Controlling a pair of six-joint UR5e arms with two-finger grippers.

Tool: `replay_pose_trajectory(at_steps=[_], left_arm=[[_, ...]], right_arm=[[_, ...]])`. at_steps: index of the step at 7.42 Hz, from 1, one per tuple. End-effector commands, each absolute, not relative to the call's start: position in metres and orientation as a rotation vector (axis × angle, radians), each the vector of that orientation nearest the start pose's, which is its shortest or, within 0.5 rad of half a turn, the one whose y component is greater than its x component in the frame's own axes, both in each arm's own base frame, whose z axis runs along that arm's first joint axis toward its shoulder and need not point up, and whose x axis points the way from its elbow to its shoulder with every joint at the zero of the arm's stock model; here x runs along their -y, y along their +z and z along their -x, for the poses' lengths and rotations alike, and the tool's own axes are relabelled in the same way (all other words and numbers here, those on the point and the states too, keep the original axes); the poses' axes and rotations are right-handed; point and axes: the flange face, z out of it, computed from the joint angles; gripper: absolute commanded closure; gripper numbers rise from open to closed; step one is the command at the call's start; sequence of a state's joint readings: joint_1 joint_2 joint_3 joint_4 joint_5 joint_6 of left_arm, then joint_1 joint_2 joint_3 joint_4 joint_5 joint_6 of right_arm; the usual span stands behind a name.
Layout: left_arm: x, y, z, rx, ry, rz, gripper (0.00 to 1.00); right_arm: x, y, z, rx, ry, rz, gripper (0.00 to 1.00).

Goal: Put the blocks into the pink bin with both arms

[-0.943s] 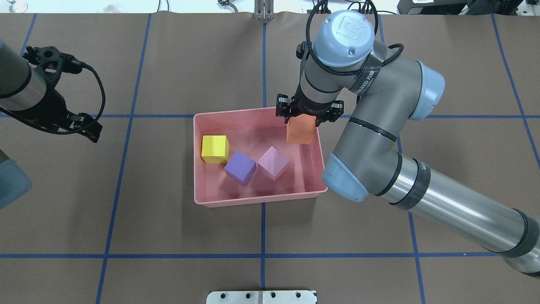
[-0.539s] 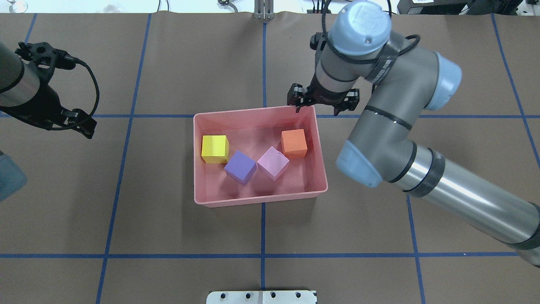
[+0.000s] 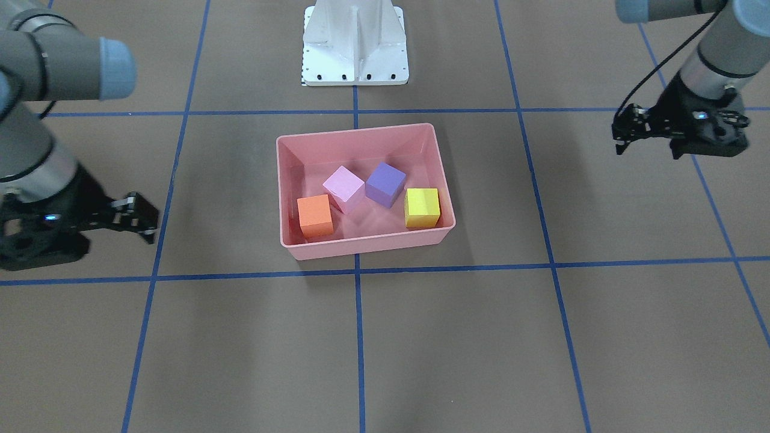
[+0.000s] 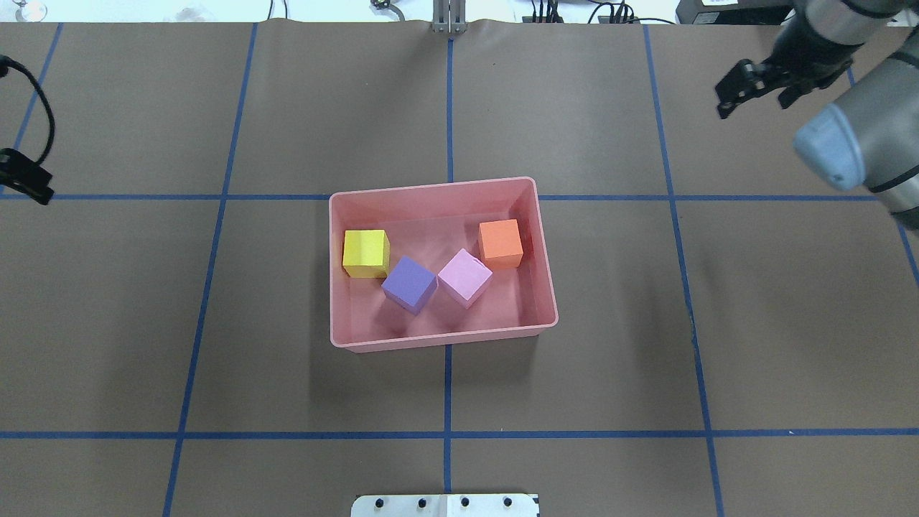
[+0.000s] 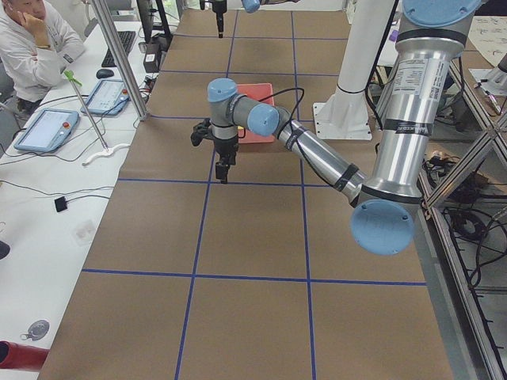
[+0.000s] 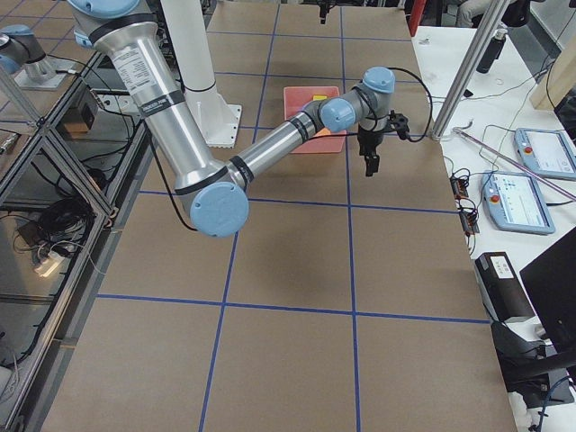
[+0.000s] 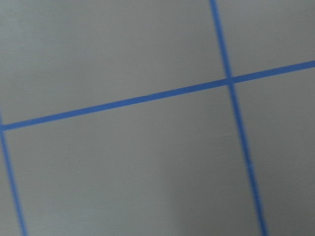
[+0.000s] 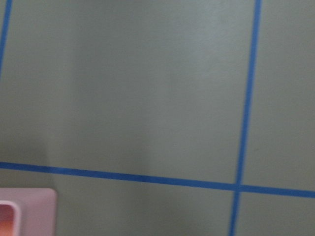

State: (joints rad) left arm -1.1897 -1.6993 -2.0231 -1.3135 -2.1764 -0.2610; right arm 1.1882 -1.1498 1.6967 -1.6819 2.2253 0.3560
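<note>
The pink bin (image 4: 431, 188) sits mid-table and holds all four blocks: yellow (image 4: 366, 253), purple (image 4: 409, 284), light pink (image 4: 464, 277) and orange (image 4: 500, 243). The front-facing view shows the same bin (image 3: 355, 133) and blocks. My right gripper (image 4: 754, 90) is open and empty, above the table far to the bin's right. My left gripper (image 3: 652, 141) is open and empty, far to the bin's left, and only its edge shows in the overhead view (image 4: 29, 183). The right wrist view catches one bin corner (image 8: 24, 211). The left wrist view shows bare table.
The white pedestal base (image 3: 355, 42) stands at the robot's side of the table. Blue tape lines (image 4: 447, 431) grid the brown table cover. An operator (image 5: 32, 47) sits by a side table with tablets, beyond the table's far edge.
My right gripper let go of the orange block, which now rests in the bin, and swung away to the right. My left arm drew further left.
</note>
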Motion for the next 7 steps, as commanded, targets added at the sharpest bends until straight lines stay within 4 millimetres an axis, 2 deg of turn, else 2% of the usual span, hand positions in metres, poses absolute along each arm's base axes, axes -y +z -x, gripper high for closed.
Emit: replay_pose_trajectory(at_steps=[1,2,3,4,5,6,7], left_arm=[[0.504,0.499,-0.017,-0.653,0.293,-0.104,0.00],[0.505,0.538,0.025,-0.687,0.301,-0.096,0.00],[0.489,0.597,0.065,-0.741,0.291,-0.060,0.00],[0.464,0.637,0.086,-0.762,0.273,-0.044,0.00],[0.447,0.673,0.095,-0.773,0.233,-0.004,0.00],[0.448,0.669,0.103,-0.770,0.183,-0.025,0.00],[0.440,0.662,0.103,-0.762,0.127,-0.051,0.00]], right_arm=[[0.609,0.475,0.046,0.719,-0.303,-0.171,0.00],[0.592,0.512,0.015,0.719,-0.334,-0.164,0.00],[0.571,0.545,-0.013,0.721,-0.305,-0.140,0.00],[0.555,0.568,-0.027,0.712,-0.274,-0.113,0.00],[0.541,0.584,-0.031,0.711,-0.262,-0.094,0.00],[0.538,0.587,-0.031,0.711,-0.256,-0.090,0.00],[0.538,0.586,-0.031,0.711,-0.247,-0.089,0.00]])
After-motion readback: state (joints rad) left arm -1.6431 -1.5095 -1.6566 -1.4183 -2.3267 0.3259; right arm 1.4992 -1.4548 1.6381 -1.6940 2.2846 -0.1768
